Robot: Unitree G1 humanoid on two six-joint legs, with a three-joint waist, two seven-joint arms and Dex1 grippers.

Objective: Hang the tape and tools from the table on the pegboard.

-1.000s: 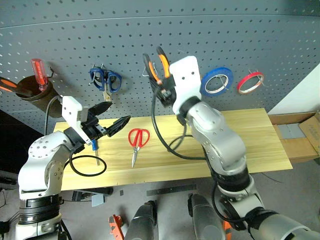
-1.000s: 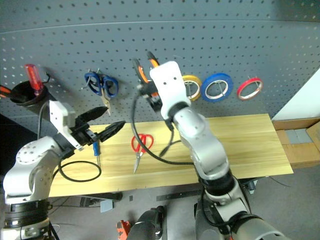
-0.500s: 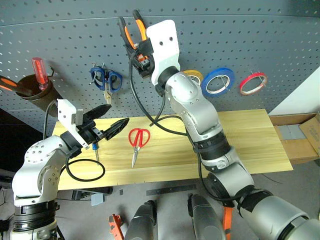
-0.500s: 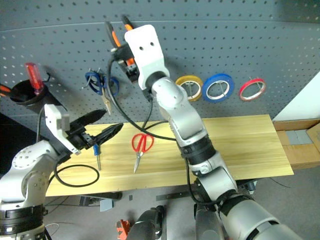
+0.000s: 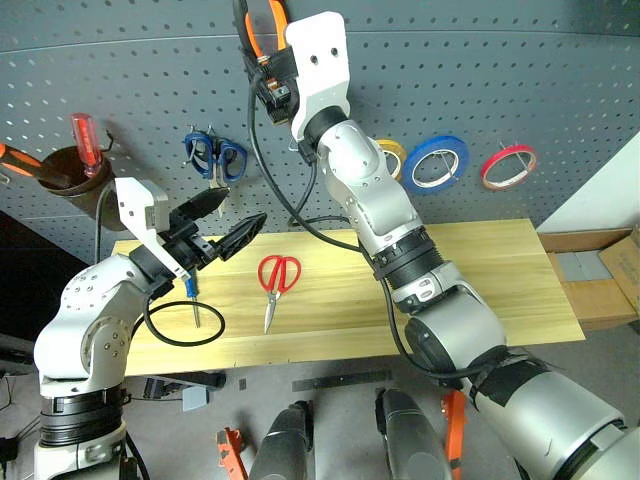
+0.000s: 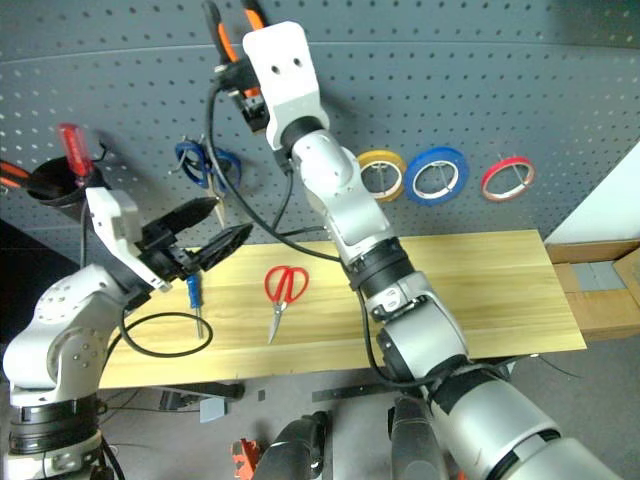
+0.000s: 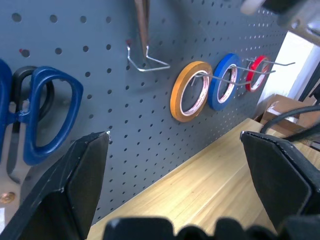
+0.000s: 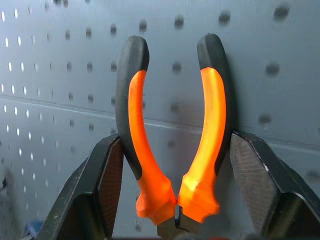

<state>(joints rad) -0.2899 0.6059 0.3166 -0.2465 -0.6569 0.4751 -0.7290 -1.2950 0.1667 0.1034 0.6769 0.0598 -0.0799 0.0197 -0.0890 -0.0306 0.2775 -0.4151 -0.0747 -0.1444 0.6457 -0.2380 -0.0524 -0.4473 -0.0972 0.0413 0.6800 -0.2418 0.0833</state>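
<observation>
Orange-handled pliers (image 8: 175,145) sit clamped between the right gripper (image 5: 268,75) jaws; left gripper (image 5: 222,226) jaws gape wide, empty

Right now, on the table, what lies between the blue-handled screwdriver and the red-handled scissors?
Bare wood: in the left eye view nothing lies on the table between the screwdriver and the scissors.

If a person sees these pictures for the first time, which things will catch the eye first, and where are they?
First, the right gripper, raised high before the pegboard and shut on the orange-and-black pliers, handles up. Next, the yellow roll, blue roll and red tape hanging in a row on the pegboard's right part. Below, the red-handled scissors lie on the table, with the open left gripper hovering nearby.
</observation>
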